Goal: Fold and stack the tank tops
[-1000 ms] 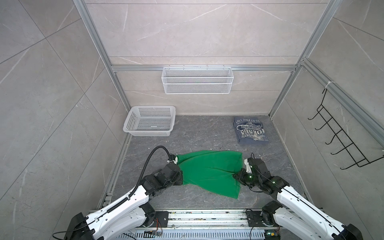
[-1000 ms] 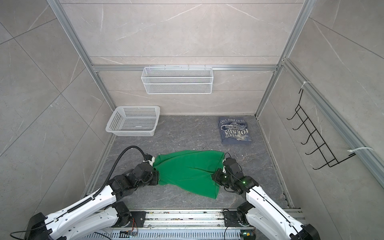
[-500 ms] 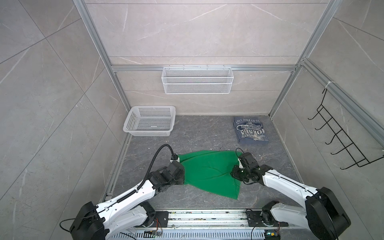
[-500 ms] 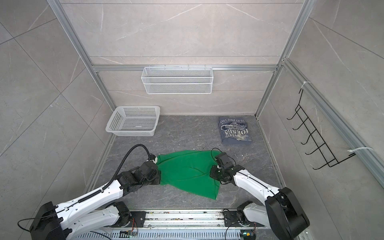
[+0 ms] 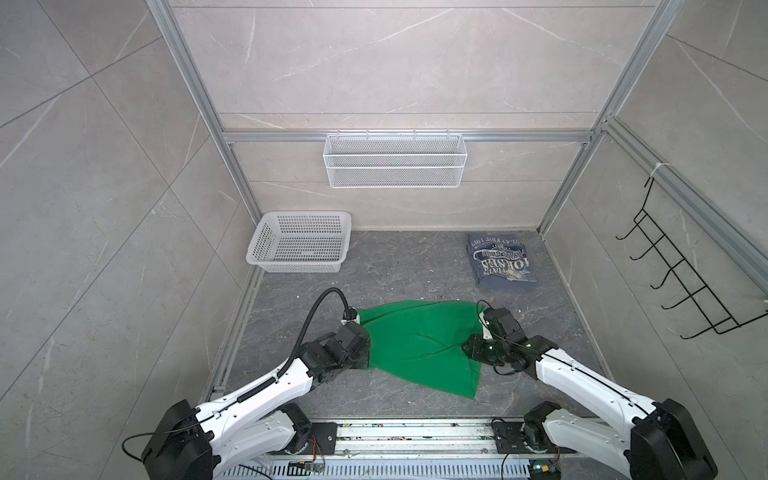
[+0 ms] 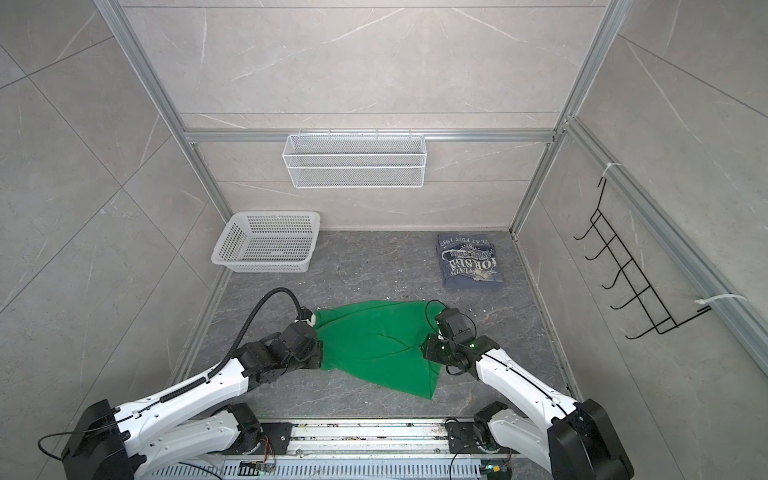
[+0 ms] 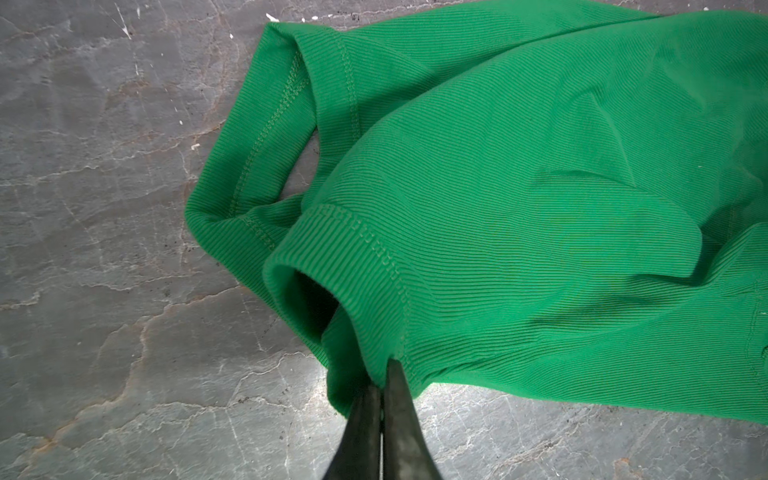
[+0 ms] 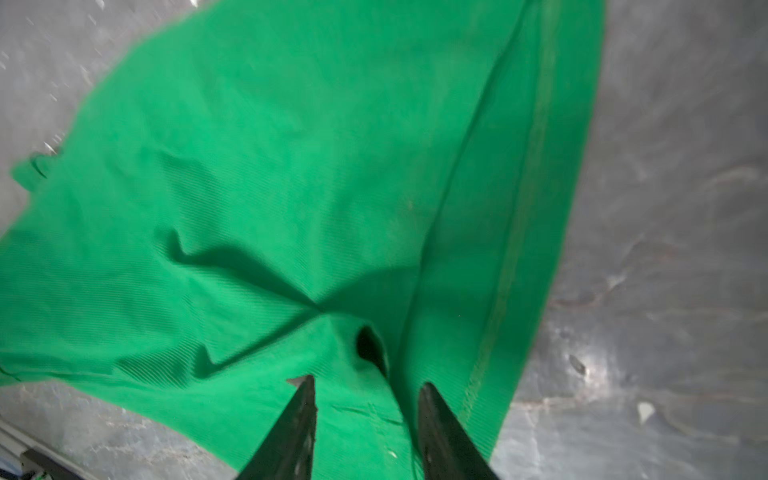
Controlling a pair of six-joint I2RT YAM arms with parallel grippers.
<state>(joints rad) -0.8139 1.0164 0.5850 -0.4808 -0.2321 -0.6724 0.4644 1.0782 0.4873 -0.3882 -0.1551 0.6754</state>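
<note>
The green tank top (image 5: 415,345) (image 6: 374,345) lies spread and creased on the grey floor between my two arms. My left gripper (image 7: 384,374) is shut on its stitched edge at the cloth's left side (image 5: 360,332); the cloth bunches up from the pinch. My right gripper (image 8: 368,380) stands open at the cloth's right side (image 5: 470,352). A raised fold of green cloth lies loose between its fingers (image 8: 297,415). The slate-blue tank top (image 5: 500,262) (image 6: 471,264), folded with its white lettering up, rests at the back right, apart from both grippers.
A white perforated basket (image 5: 299,243) sits at the back left. A white wire basket (image 5: 395,160) hangs on the back wall and a black hook rack (image 5: 685,282) on the right wall. A metal rail (image 5: 395,436) runs along the front.
My right gripper's jaws have parted and let go of the green cloth. Both arms have come down lower over the floor. My left gripper keeps its hold.
</note>
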